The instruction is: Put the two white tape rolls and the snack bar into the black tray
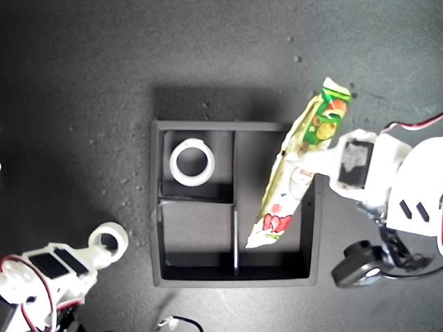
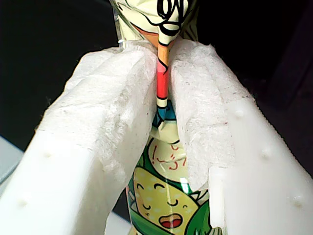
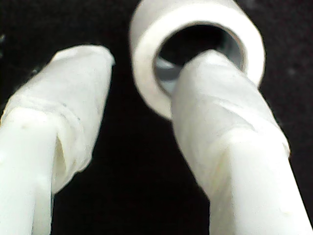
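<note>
On the dark bench (image 1: 83, 83), the black tray (image 1: 157, 207) is seen square-on in the exterior view, with two small compartments toward that view's left and one long compartment toward its right. The wider, all-white tape roll (image 1: 192, 162) lies flat in the upper small compartment; the lower small compartment holds nothing visible.

The snack bar (image 1: 291, 181) is held slantwise over the long compartment, its lower crimped end above the compartment floor near the central divider, its upper green end reaching past the tray's far rim. Whether the lower end touches the tray cannot be told. My first tool (image 2: 164, 78) is closed on the wrapper: in the first wrist view the padded fingers (image 2: 112, 112) are pressed against both faces of the bar (image 2: 164, 176), pinching it flat between them. In the exterior view this tool (image 1: 311, 164) comes in from the right side.

Near the exterior view's lower left corner, outside the tray, the smaller tape roll (image 1: 109, 238) is seen at the tip of my second tool (image 1: 100, 250). In the second wrist view that tool (image 3: 142, 93) stands parted, one finger (image 3: 210, 93) lying across the roll's opening (image 3: 195, 34), the other finger apart from the roll, beside it. The roll is not clamped; whether that finger reaches into the opening cannot be told.
</note>
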Controlling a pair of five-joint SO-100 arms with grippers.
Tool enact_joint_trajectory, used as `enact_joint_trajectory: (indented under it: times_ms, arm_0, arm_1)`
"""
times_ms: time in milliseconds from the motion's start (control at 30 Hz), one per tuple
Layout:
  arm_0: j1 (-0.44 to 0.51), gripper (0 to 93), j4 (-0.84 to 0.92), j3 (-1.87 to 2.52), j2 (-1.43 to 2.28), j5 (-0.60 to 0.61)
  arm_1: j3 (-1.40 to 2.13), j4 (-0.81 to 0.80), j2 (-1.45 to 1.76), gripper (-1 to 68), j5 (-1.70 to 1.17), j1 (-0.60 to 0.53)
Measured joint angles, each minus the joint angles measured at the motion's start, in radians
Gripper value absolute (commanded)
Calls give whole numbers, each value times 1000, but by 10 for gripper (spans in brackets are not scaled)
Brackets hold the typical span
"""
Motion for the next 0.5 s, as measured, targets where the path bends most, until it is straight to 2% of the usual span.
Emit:
enact_joint_trajectory:
  times_ms: [500]
  arm_0:
    - [17, 100, -160, 115, -43, -49]
  arm_1:
    - [-37, -9, -25, -4, -40, -28]
